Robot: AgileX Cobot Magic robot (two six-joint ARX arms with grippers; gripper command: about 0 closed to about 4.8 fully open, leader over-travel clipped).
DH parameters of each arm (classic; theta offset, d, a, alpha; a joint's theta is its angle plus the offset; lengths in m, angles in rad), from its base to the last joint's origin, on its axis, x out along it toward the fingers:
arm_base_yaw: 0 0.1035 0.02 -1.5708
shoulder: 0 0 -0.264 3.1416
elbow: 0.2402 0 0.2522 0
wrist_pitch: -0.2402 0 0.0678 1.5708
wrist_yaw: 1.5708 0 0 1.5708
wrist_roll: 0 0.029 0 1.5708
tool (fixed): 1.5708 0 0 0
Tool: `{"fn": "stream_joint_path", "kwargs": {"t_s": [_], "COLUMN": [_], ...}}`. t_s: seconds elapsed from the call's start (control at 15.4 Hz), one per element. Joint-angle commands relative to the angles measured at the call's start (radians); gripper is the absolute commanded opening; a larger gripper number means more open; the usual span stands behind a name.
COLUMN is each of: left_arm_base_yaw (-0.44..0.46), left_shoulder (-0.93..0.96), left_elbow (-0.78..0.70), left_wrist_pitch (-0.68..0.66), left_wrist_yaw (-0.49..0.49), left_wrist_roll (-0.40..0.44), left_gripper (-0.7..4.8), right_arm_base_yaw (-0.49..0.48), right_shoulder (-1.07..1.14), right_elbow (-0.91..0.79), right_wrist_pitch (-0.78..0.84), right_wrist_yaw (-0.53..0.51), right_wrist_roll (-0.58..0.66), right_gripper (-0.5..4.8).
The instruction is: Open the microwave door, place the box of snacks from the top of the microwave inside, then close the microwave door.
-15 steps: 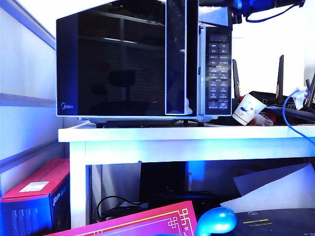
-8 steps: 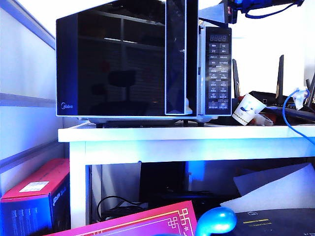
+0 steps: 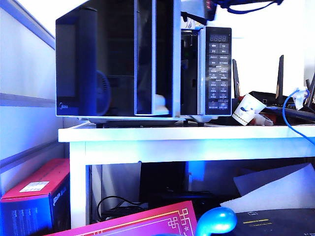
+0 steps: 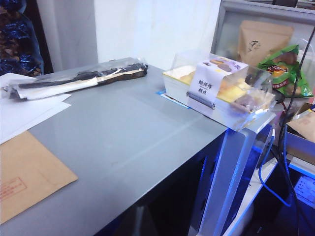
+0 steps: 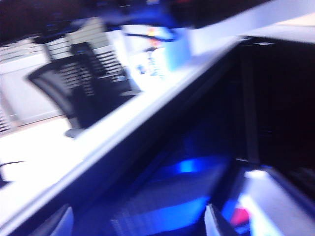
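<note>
The microwave [image 3: 216, 69] stands on a white table [image 3: 187, 140]. Its black glass door [image 3: 155, 59] is swung partway out, and the dark cavity shows beside the button panel. My right gripper [image 3: 197, 11] is at the door's top corner. In the blurred right wrist view its fingertips [image 5: 216, 223] stand wide apart over the door's upper edge [image 5: 147, 108], so the right gripper [image 5: 138, 223] is open. The box of snacks [image 4: 216, 91], pale with a clear lid, sits on the microwave's grey top [image 4: 128, 142] near its front corner. My left gripper looks down from above this top; its fingers are not clearly shown.
On the microwave top lie a long black wrapped item [image 4: 83, 78], white papers [image 4: 24, 105] and a brown envelope [image 4: 24, 177]. A paper cup [image 3: 244, 109], a router with antennas [image 3: 280, 78] and a blue cable [image 3: 295, 123] crowd the table's right. Red boxes [image 3: 34, 196] sit below.
The door has swung further open, its free edge moving left. The right arm at the top has moved left with it. The cavity now shows.
</note>
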Motion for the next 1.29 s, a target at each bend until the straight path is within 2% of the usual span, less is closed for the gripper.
{"fn": "stream_joint_path", "kwargs": {"t_s": [0.06,0.32,0.52,0.71,1.04,1.1,1.17,1.29], "left_arm_base_yaw": [-0.002,-0.003,-0.003,-0.003,-0.003,-0.003,-0.003,-0.003], "left_shoulder": [-0.006,-0.005,-0.005,-0.005,-0.005,-0.004,-0.004,-0.003], "left_elbow": [0.002,0.002,0.001,0.0,-0.002,-0.005,-0.015,-0.035], "left_wrist_pitch": [0.002,-0.035,-0.129,-0.224,-0.34,-0.366,-0.373,-0.391], "left_wrist_yaw": [0.005,0.008,0.023,0.024,0.045,0.045,0.046,0.047], "left_wrist_roll": [0.003,0.013,0.084,0.137,0.226,0.255,0.275,0.275], "left_gripper": [-0.06,-0.06,-0.06,-0.06,-0.06,-0.06,-0.06,-0.06], "right_arm_base_yaw": [0.034,0.116,0.175,0.195,0.182,0.171,0.161,0.128], "right_shoulder": [-0.01,-0.01,-0.01,-0.01,-0.017,-0.023,-0.031,-0.049], "right_elbow": [0.004,0.004,0.004,0.004,0.005,0.005,0.005,0.005], "right_wrist_pitch": [0.019,0.047,0.076,0.164,0.239,0.248,0.252,0.266], "right_wrist_yaw": [-0.011,-0.01,-0.006,-0.01,-0.002,0.025,0.082,0.242], "right_wrist_roll": [0.023,0.05,0.068,0.158,0.19,0.192,0.192,0.18], "right_gripper": [3.54,3.54,3.54,3.54,3.54,3.54,3.31,3.04]}}
